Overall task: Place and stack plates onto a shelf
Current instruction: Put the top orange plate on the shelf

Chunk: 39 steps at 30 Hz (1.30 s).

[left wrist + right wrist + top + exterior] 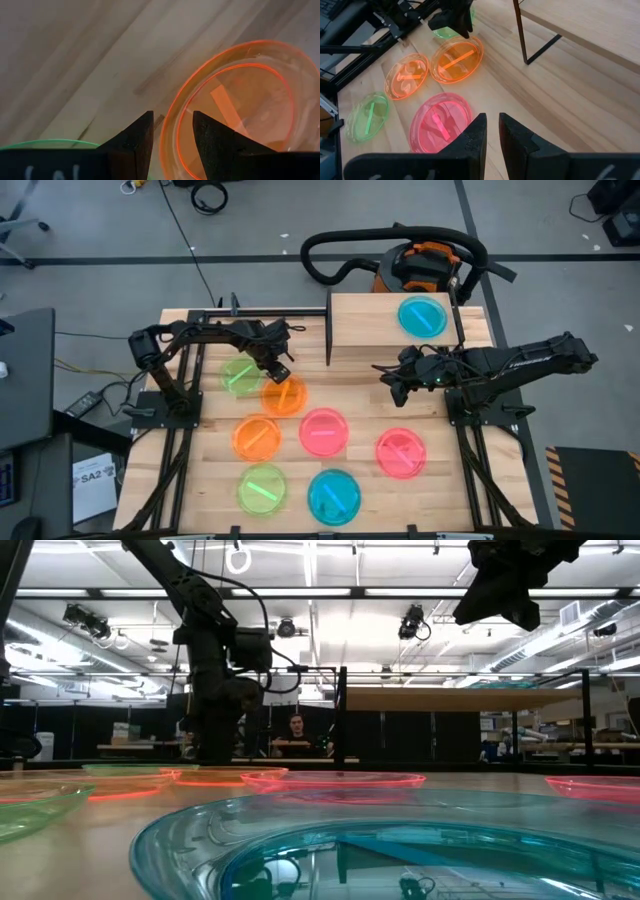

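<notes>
Seven plates lie flat on the table: green (pixel 240 375), orange (pixel 283 395), orange (pixel 257 437), pink (pixel 323 430), pink (pixel 400 452), green (pixel 262 488) and teal (pixel 333 495). A second teal plate (pixel 423 316) rests on the right half of the shelf (pixel 365 320). My left gripper (pixel 280 372) is open and low at the far rim (pixel 167 125) of the orange plate (pixel 235 100), one finger outside it and one inside. My right gripper (pixel 388 383) hovers high in front of the shelf, its fingers (pixel 479 130) a narrow gap apart, holding nothing.
The shelf's black posts (pixel 521 30) stand just beyond my right gripper. A vacuum cleaner (pixel 420 265) sits on the floor behind the table. In the low view a person (pixel 296 730) shows far off in the room. The shelf's left half is bare wood.
</notes>
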Each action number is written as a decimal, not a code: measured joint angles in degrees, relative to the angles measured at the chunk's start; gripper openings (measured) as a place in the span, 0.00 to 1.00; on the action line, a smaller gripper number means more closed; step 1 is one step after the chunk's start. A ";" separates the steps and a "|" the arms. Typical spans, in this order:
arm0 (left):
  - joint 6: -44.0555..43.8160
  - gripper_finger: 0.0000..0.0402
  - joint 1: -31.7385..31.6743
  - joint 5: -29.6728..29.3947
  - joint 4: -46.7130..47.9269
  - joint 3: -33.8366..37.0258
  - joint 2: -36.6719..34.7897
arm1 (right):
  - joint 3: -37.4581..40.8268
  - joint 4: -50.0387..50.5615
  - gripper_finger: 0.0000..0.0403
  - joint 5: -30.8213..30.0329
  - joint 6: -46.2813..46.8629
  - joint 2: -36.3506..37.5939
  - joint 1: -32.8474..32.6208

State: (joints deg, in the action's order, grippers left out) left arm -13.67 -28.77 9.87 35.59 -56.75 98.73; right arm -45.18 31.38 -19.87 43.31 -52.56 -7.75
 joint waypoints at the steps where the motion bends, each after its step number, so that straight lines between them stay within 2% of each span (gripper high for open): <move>1: 0.00 0.36 0.00 -0.14 0.08 -0.01 0.03 | 0.01 0.02 0.14 -0.01 0.02 0.00 0.00; 15: 0.00 0.36 0.00 -1.63 -0.74 -0.02 0.52 | 0.01 0.01 0.14 -0.01 0.00 0.00 0.00; 28: -0.07 0.35 -0.05 1.55 -1.38 -0.09 3.55 | -0.01 -0.09 0.14 -0.01 -0.33 0.02 0.00; 32: -0.07 0.30 -0.04 2.24 -1.50 -0.07 3.62 | -0.01 -0.09 0.14 -0.01 -0.87 0.02 0.00; 39: -0.07 0.15 0.02 2.79 -1.44 0.00 3.68 | -0.01 -0.11 0.14 -0.03 -1.03 0.01 0.00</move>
State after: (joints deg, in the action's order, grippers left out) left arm -13.74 -28.75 12.67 34.15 -56.75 102.41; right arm -45.19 31.27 -19.90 42.28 -52.54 -7.75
